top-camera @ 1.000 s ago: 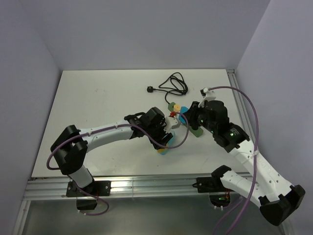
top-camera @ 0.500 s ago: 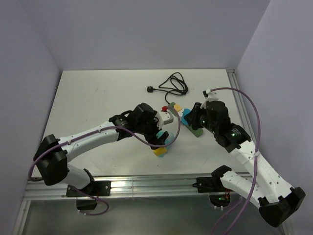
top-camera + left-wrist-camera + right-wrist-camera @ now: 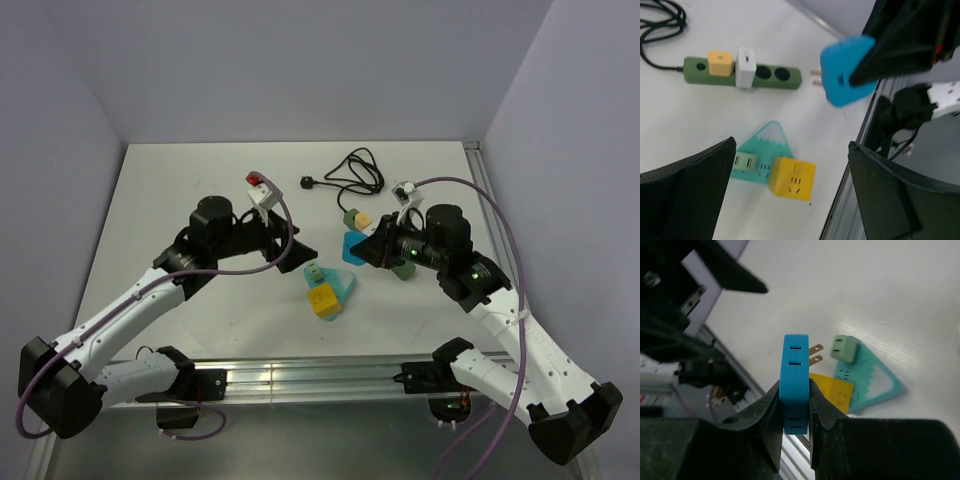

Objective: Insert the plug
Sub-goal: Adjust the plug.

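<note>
Above the table's centre-right, the right gripper [image 3: 794,405] pinches the flat blue two-pronged plug [image 3: 794,385], clear of the tabletop. In the left wrist view its brass prongs point to 9 o'clock, along the long green power strip [image 3: 770,76], whose free sockets face up; tipping down seems needed. The left gripper [image 3: 288,252] hangs spread wide, empty.

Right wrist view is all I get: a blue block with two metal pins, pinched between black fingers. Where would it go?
Observer: Into a green strip lying on the table; the blue plug aims its pins at the strip's end.
Operator: Is there room?
Observer: A yellow plug and a white plug sit in it; two sockets beside the white one show bare.
Operator: And the other arm?
Observer: The left gripper hovers open, holding nothing.
</note>
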Motion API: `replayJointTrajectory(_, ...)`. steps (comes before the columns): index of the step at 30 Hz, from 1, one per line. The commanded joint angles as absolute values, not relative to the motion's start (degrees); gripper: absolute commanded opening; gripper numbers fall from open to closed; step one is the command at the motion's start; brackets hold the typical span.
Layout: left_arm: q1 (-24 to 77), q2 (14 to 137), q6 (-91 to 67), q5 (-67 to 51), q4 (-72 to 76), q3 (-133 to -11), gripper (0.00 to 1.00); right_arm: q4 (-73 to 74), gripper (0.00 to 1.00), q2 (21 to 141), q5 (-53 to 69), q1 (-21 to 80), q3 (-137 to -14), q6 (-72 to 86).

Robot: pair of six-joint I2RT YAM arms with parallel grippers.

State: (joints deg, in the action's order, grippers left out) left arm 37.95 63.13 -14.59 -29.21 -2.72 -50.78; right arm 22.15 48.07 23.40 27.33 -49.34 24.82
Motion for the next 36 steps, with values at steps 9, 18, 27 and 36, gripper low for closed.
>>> replayJointTrajectory(9, 34.1, 64.0, -34.7, -51.5, 24.4, -48.6, 0.99, 1.0, 0.0, 48.1, 53.9, 26.9, -46.4, 30.1)
replayJointTrajectory(18, 34.1, 64.2, -44.2, -57.1, 40.1, -47.2, 0.99, -12.2, 0.0, 48.6, 61.8, 27.0, -43.3, 38.5)
replayJointTrajectory(27, 35.2, 68.4, -46.3, -62.1, 44.6, -47.8, 0.98, -17.6, 0.0, 48.5, 63.4, 26.9, -43.4, 43.8)
replayJointTrajectory(36, 39.6, 72.4, -43.0, -62.4, 40.5, -51.4, 0.66, -16.2, 0.0, 49.1, 61.4, 26.9, -43.9, 43.4)
